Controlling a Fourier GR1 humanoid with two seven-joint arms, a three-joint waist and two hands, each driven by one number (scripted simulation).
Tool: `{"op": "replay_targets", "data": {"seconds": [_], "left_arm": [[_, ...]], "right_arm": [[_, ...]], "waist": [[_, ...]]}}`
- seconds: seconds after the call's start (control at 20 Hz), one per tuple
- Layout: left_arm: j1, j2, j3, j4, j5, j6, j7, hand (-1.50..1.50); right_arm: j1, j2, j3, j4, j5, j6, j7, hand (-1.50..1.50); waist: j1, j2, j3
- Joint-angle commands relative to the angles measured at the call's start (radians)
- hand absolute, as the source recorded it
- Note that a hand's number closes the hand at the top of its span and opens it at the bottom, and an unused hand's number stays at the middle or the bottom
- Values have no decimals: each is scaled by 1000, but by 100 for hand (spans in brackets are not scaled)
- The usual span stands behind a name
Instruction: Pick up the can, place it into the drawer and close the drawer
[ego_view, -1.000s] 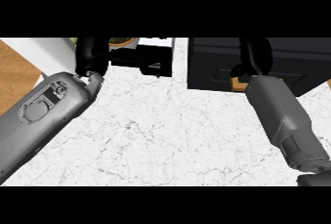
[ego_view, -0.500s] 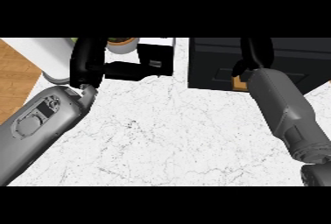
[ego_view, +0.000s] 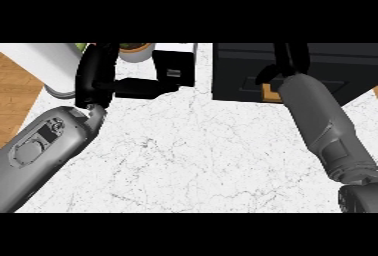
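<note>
1. A white marbled counter (ego_view: 192, 150) fills most of the view.
2. The left hand (ego_view: 94, 75) stands near the counter's far left corner, just beside a white cylinder (ego_view: 40, 65).
3. The right hand (ego_view: 286, 60) lies over a black box (ego_view: 236, 70) at the far right edge.
4. A small tan thing (ego_view: 272, 94) shows beside the right wrist; I cannot tell what it is.

A white cylinder (ego_view: 43, 67) stands at the marble desk's (ego_view: 199, 155) far-left corner, a round pot (ego_view: 136, 50) along its far edge.

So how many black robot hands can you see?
2. The left hand is at the top left, beside a white cylinder; the right hand is at the top right, over the dark cabinet. None seems hidden.
</note>
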Motion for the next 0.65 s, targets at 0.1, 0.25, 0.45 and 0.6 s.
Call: {"op": "replay_targets", "data": {"seconds": [0.1, 0.25, 0.45, 0.6], "left_arm": [[10, 7, 18, 5, -8, -1, 8, -150], [69, 4, 12, -15, -11, -5, -19, -150], [94, 3, 18, -21, -38, 16, -34, -150], [120, 33, 76, -46, 2, -57, -41, -150]], "right_arm": [[-93, 98, -150, -47, -196, 55, -84, -150], [-88, 109, -232, -59, -297, 117, -128, -150], [-87, 115, -292, -51, -369, 161, -164, -150], [-81, 115, -290, -40, -374, 164, -190, -150]], "waist": [[5, -9, -1], [-8, -16, -1], [-10, -14, -2], [-15, -16, -4]]}}
